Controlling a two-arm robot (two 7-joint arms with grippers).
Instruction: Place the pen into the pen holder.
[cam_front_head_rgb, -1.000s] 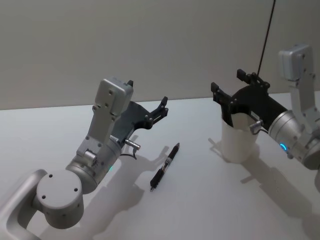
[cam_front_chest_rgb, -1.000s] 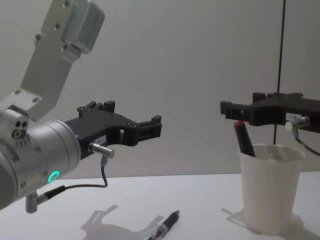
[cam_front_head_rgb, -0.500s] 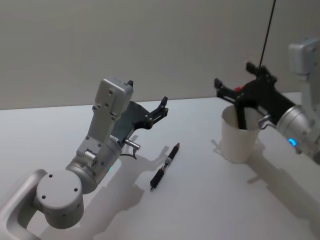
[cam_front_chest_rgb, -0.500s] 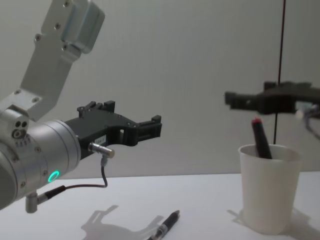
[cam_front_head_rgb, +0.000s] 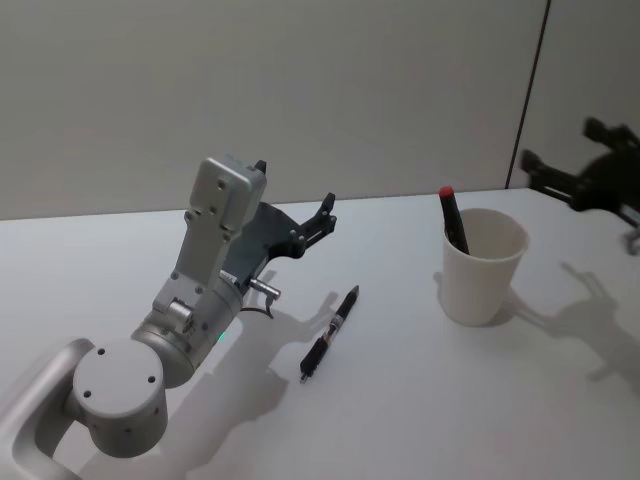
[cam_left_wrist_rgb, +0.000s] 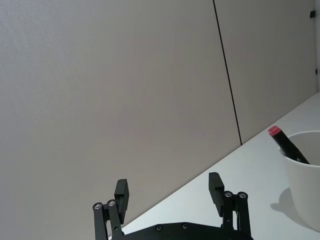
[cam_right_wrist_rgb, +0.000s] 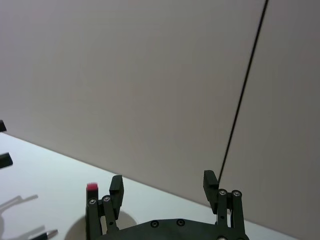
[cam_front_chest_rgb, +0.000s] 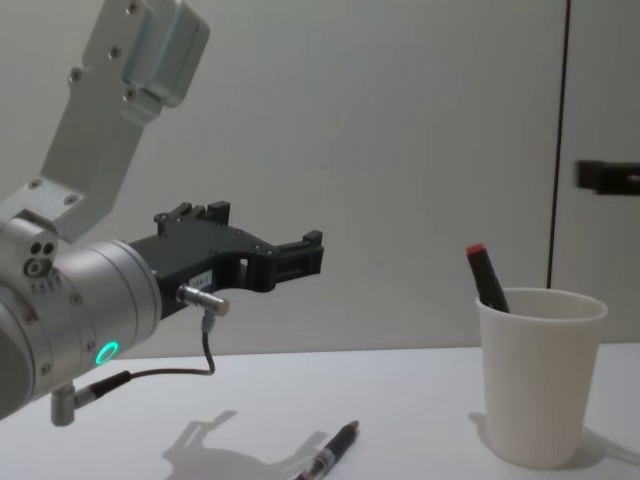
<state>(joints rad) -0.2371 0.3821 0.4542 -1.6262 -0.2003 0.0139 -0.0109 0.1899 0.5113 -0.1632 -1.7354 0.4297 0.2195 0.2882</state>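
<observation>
A black pen (cam_front_head_rgb: 330, 333) lies flat on the white table, also visible low in the chest view (cam_front_chest_rgb: 331, 455). The pen holder (cam_front_head_rgb: 483, 266), a white paper cup (cam_front_chest_rgb: 540, 375), stands upright to its right with a red-capped pen (cam_front_head_rgb: 452, 216) leaning inside it. My left gripper (cam_front_head_rgb: 328, 214) hovers open and empty above the table, just left of the lying pen; its own camera shows the fingers (cam_left_wrist_rgb: 216, 185) spread. My right gripper (cam_front_head_rgb: 563, 150) is open and empty, raised to the right of the cup and clear of it; its wrist view shows parted fingers (cam_right_wrist_rgb: 116, 188).
The white table (cam_front_head_rgb: 400, 420) runs back to a plain grey wall with a dark vertical seam (cam_front_head_rgb: 528, 95). The left arm's grey body (cam_front_head_rgb: 190, 300) stands over the table's left part. Bare tabletop lies between the pen and the cup.
My right gripper has lifted off the cup and drawn back to the right, leaving the red-capped pen standing inside. The left arm and the lying pen have not moved.
</observation>
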